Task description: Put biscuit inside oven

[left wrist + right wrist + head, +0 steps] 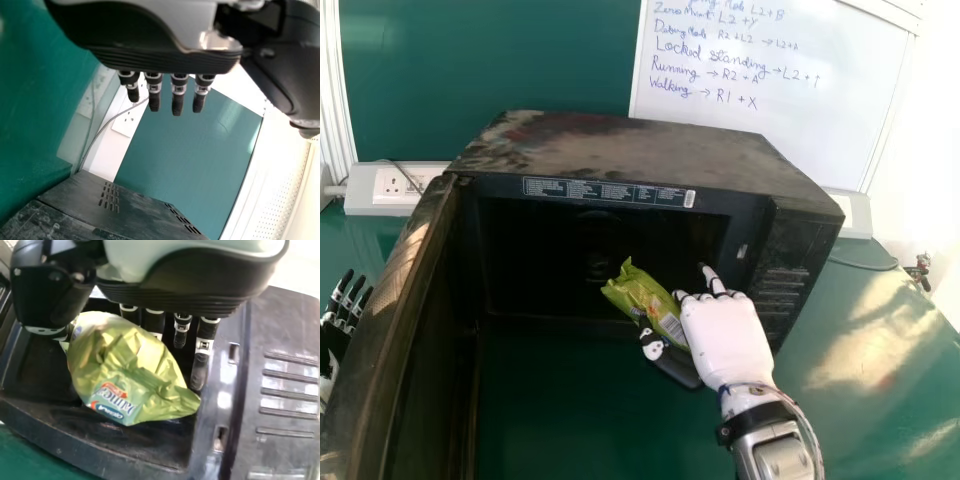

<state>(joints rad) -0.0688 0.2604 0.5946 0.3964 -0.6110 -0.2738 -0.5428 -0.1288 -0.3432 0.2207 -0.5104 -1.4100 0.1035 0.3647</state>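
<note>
Green counter (850,410), open microwave (630,150) | right hand (725,335) pinches biscuit packet (120,370) thumb-to-fingers at cavity (530,260), likely for insertion | left hand (155,60): fingers straight, slightly apart

the right robot hand (725,335) points toward eleven o'clock, thumb opposing bent fingers; the left robot hand (334,342), at the head view's nine o'clock, holds its fingers straight.

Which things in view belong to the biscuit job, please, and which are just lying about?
For the job:
packet, in the right hand
oven, its door open
left hand, left of the door

Just about:
whiteboard, behind
socket, behind
cable, right
</note>
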